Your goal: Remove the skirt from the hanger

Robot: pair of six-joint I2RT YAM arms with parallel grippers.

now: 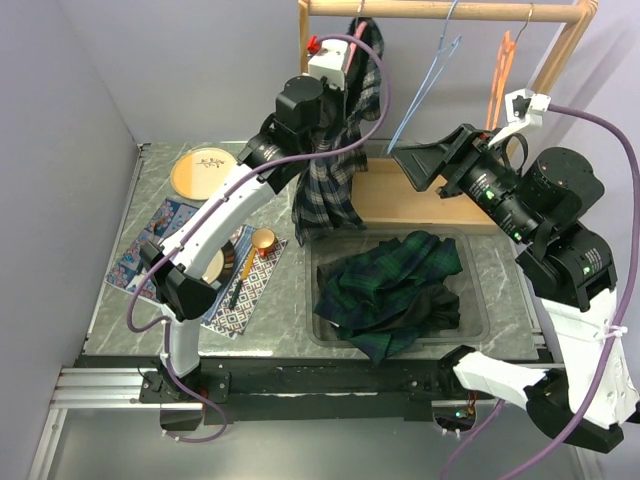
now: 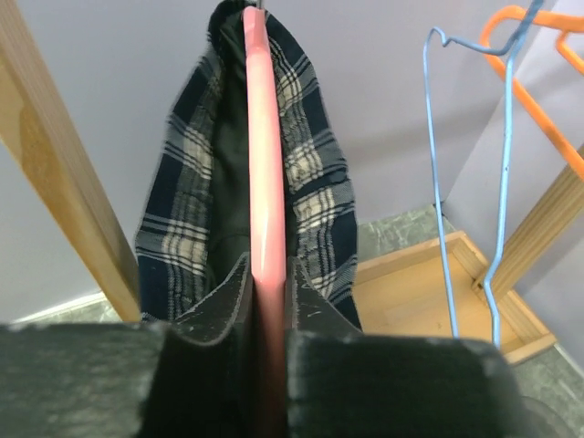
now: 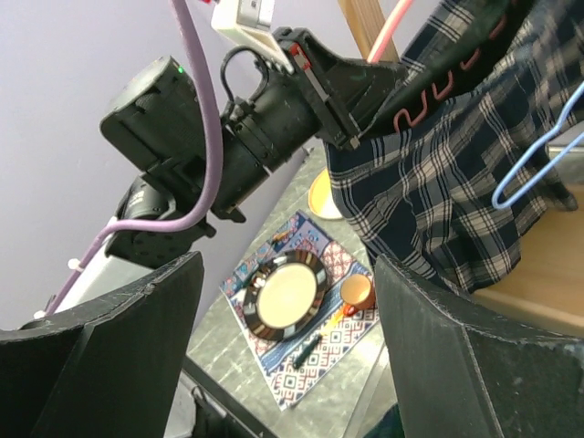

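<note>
Skirt (image 1: 325, 185) hangs draped over pink hanger (image 2: 266, 164) at left end of wooden rack (image 1: 440, 10), along table's far edge. Left gripper (image 2: 267, 274) pinched tight on hanger's bar; we judge this steadies it so cloth slides off without swinging. Right gripper (image 1: 408, 160) spread wide, empty, facing skirt from right, near but apart. We read it as poised to take cloth. Bin (image 1: 480, 300) toward table's near edge holds dark plaid garments, probable drop spot. Skirt not yet off.
</note>
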